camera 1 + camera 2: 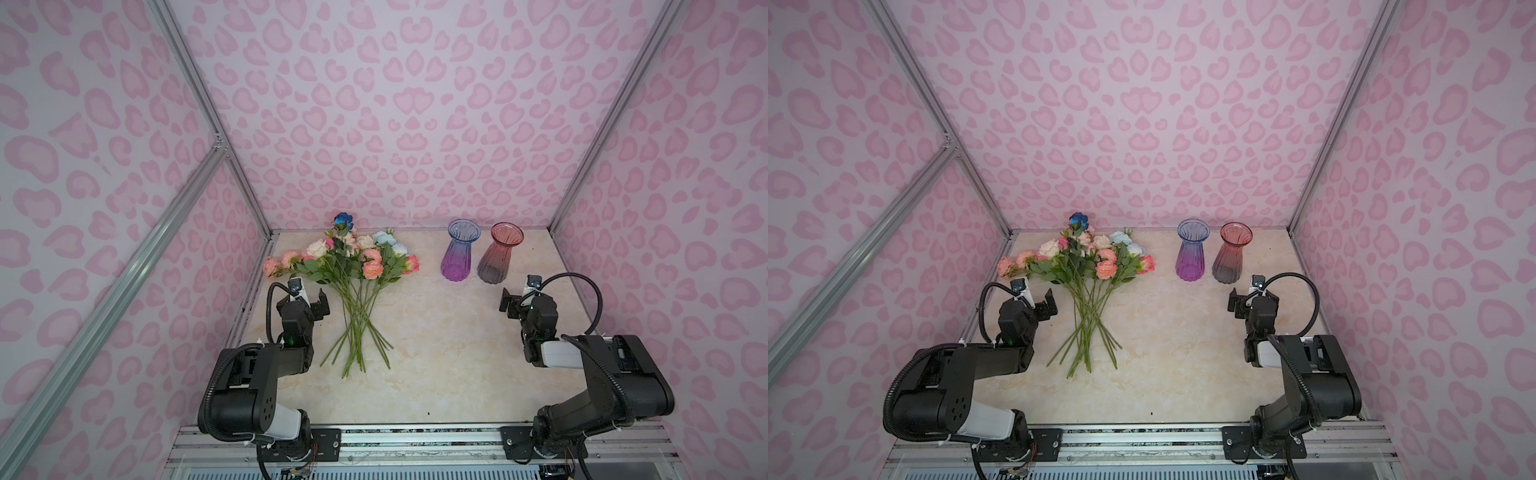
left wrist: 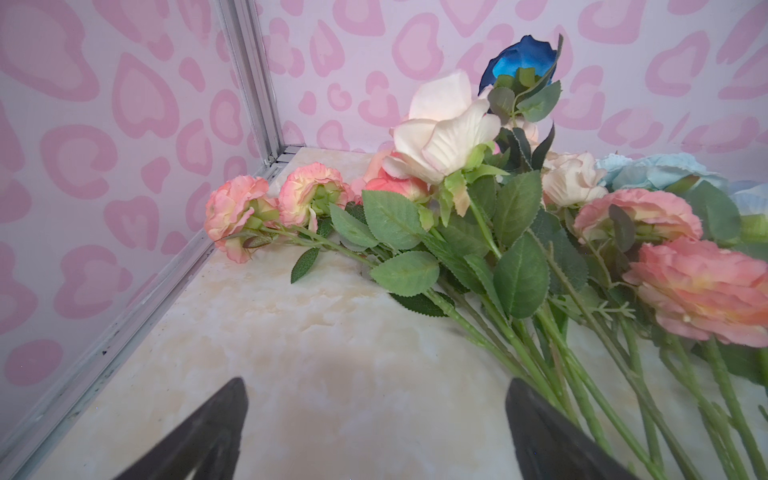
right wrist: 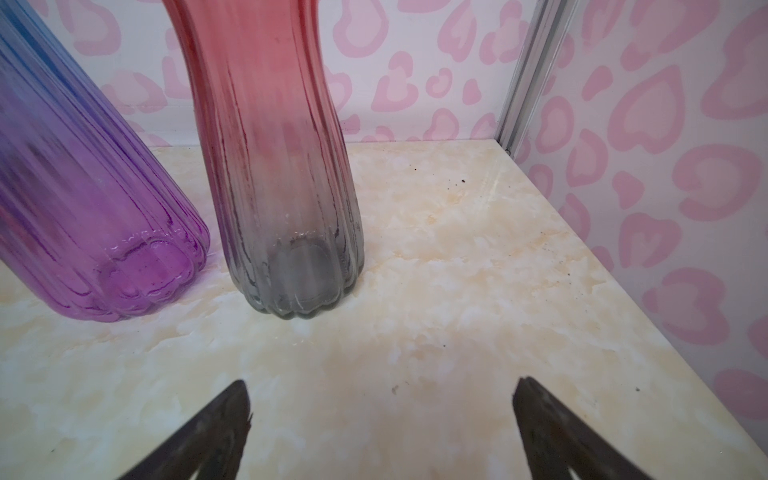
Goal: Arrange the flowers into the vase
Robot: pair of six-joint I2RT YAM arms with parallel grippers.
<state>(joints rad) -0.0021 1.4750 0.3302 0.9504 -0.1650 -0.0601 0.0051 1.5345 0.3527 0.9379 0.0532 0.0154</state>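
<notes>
Beside the purple vase (image 1: 457, 257), the red vase (image 1: 496, 259) stood empty too; all flowers (image 1: 353, 266) lay unarranged on the worktop (image 1: 436, 353), left fingers (image 2: 208, 436) and right fingers (image 3: 208, 436) splayed, grasping nothing.

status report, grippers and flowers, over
Left gripper, right gripper open, empty. Flowers piled on table, none in red vase or purple vase. Nothing in the way.

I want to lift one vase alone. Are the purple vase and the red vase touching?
Apart. The right wrist view shows a strip of bare table between the bases of the purple vase and the red vase.
</notes>
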